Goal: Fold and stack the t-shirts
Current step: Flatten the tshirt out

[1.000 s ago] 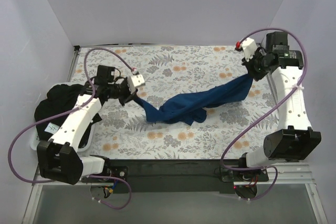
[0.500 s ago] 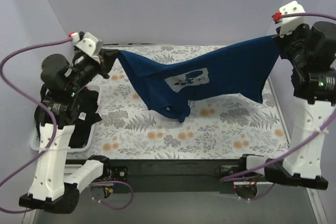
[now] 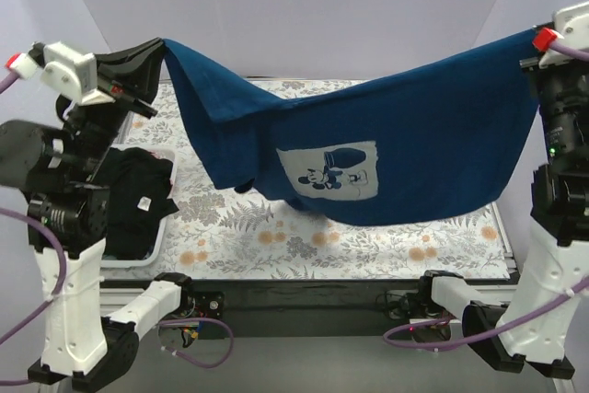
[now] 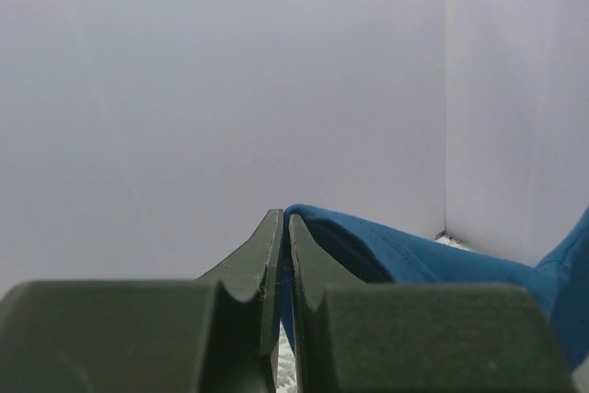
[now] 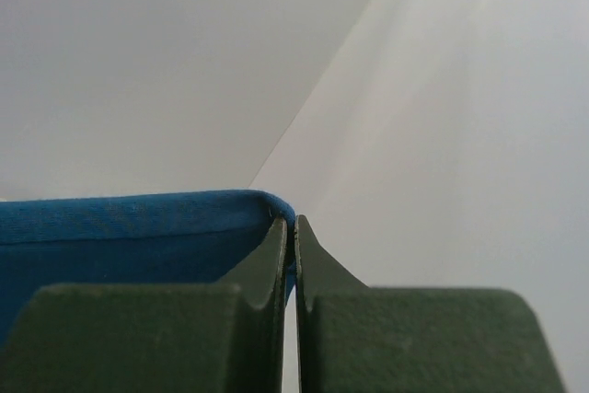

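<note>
A blue t-shirt with a white cartoon print hangs stretched in the air above the table, held at two corners. My left gripper is shut on its upper left corner, and in the left wrist view the blue t-shirt runs out from between the left gripper tips. My right gripper is shut on the upper right corner; in the right wrist view the blue t-shirt folds into the right gripper. A black t-shirt with a small white tag lies crumpled at the left.
The white floral cloth covers the table under the hanging shirt. A white tray at the left edge holds the black t-shirt. Plain walls close in on three sides. Both arm bases stand at the near edge.
Both arms have risen and spread apart, lifting the blue t-shirt from a twisted strip held between the grippers into a wide hanging sheet with the print facing the camera.
</note>
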Controlling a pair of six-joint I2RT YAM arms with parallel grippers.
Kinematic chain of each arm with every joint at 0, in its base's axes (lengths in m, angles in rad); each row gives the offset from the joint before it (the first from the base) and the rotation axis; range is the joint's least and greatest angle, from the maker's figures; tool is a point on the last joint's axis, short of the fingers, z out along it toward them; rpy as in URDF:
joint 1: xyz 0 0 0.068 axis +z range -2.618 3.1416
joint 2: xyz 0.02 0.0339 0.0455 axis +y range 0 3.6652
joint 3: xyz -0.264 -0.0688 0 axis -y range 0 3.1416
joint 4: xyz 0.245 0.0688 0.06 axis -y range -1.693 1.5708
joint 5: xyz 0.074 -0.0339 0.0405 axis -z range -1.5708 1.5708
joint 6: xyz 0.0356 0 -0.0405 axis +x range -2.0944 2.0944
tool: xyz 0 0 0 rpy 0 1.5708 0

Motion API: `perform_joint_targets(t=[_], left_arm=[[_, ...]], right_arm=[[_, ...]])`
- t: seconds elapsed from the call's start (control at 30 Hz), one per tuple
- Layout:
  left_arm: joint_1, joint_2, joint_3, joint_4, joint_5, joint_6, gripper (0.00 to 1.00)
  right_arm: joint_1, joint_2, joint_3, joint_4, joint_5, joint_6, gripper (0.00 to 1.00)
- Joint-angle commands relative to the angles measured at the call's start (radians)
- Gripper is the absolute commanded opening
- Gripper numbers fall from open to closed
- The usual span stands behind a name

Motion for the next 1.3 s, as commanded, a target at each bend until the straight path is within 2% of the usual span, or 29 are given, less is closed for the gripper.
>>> perform_joint_targets(t=[0.0, 0.13, 0.27, 0.3, 0.37, 0.4, 0.47, 0.5, 0.53, 0.57, 0.63, 0.67, 0.77, 0.8, 0.83, 0.87, 0.9, 1.0, 1.03, 1.1, 1.13, 1.17, 1.2, 1.23, 1.27], left_arm=[[0.001, 0.106, -0.023, -0.02, -0.093, -0.001, 0.0], [0.001, 0.196, -0.078, 0.068, -0.121, 0.019, 0.0], [0.001, 0.377, -0.063, 0.197, -0.113, 0.015, 0.0], [0.004, 0.411, -0.04, 0.223, -0.113, 0.013, 0.0], [0.005, 0.49, 0.058, 0.323, -0.105, 0.028, 0.0], [0.018, 0.565, 0.093, 0.364, -0.113, 0.032, 0.0], [0.047, 0.659, 0.318, 0.426, -0.119, -0.008, 0.0], [0.094, 0.787, 0.454, 0.414, -0.116, -0.048, 0.0], [0.122, 0.849, 0.694, 0.382, -0.111, -0.085, 0.0], [0.142, 0.909, 0.789, 0.388, -0.111, -0.124, 0.0], [0.165, 0.919, 0.792, 0.532, -0.11, -0.119, 0.0], [0.169, 0.898, 0.712, 0.584, -0.095, -0.119, 0.0], [0.177, 0.833, 0.614, 0.635, -0.023, -0.111, 0.0], [0.227, 0.807, 0.553, 0.641, -0.003, -0.132, 0.0], [0.237, 0.745, 0.487, 0.655, 0.031, -0.136, 0.0], [0.243, 0.698, 0.412, 0.661, 0.09, -0.134, 0.0], [0.246, 0.654, 0.206, 0.684, 0.141, -0.125, 0.0], [0.248, 0.441, -0.142, 0.714, 0.277, -0.016, 0.0], [0.248, 0.381, -0.352, 0.712, 0.289, 0.055, 0.0], [0.249, 0.229, -0.525, 0.657, 0.349, 0.161, 0.0], [0.249, 0.18, -0.692, 0.588, 0.373, 0.205, 0.0], [0.251, 0.135, -0.754, 0.534, 0.399, 0.317, 0.0], [0.249, 0.038, -0.826, 0.474, 0.486, 0.376, 0.0], [0.249, -0.004, -0.927, 0.328, 0.529, 0.441, 0.0], [0.248, -0.053, -0.984, 0.238, 0.565, 0.611, 0.0]], right_arm=[[-0.006, 0.082, -0.06, 0.046, -0.027, 0.017, 0.01], [-0.004, 0.17, -0.079, 0.064, -0.076, 0.059, 0.01], [-0.003, 0.335, 0.011, 0.081, -0.098, 0.101, 0.01], [-0.003, 0.368, 0.083, 0.087, -0.098, 0.109, 0.01], [0.0, 0.462, 0.169, 0.1, -0.076, 0.131, 0.01], [0.0, 0.493, 0.262, 0.12, -0.064, 0.142, 0.01], [0.003, 0.57, 0.373, 0.146, -0.056, 0.164, 0.01], [0.006, 0.581, 0.404, 0.175, -0.047, 0.168, 0.01], [0.006, 0.569, 0.401, 0.275, -0.04, 0.175, 0.01], [0.008, 0.551, 0.377, 0.332, -0.012, 0.173, 0.01], [0.008, 0.5, 0.282, 0.504, 0.016, 0.167, 0.01], [0.006, 0.489, 0.263, 0.543, 0.019, 0.164, 0.01], [0.006, 0.481, 0.233, 0.583, -0.015, 0.145, 0.01], [0.006, 0.477, 0.21, 0.586, -0.018, 0.136, 0.01], [0.006, 0.456, 0.169, 0.591, -0.027, 0.126, 0.01], [0.006, 0.437, 0.057, 0.615, -0.059, 0.113, 0.01], [0.006, 0.413, -0.032, 0.641, -0.076, 0.104, 0.01], [0.006, 0.292, -0.386, 0.702, -0.217, 0.024, 0.01], [0.006, 0.23, -0.469, 0.71, -0.29, 0.004, 0.01], [0.008, 0.167, -0.714, 0.718, -0.345, -0.064, 0.01], [0.009, 0.109, -0.8, 0.718, -0.369, -0.089, 0.01], [0.009, 0.083, -0.871, 0.718, -0.377, -0.159, 0.01], [0.009, 0.054, -1.007, 0.718, -0.382, -0.19, 0.01], [0.009, 0.0, -1.062, 0.715, -0.376, -0.222, 0.01], [0.009, -0.026, -1.112, 0.701, -0.382, -0.256, 0.01]])
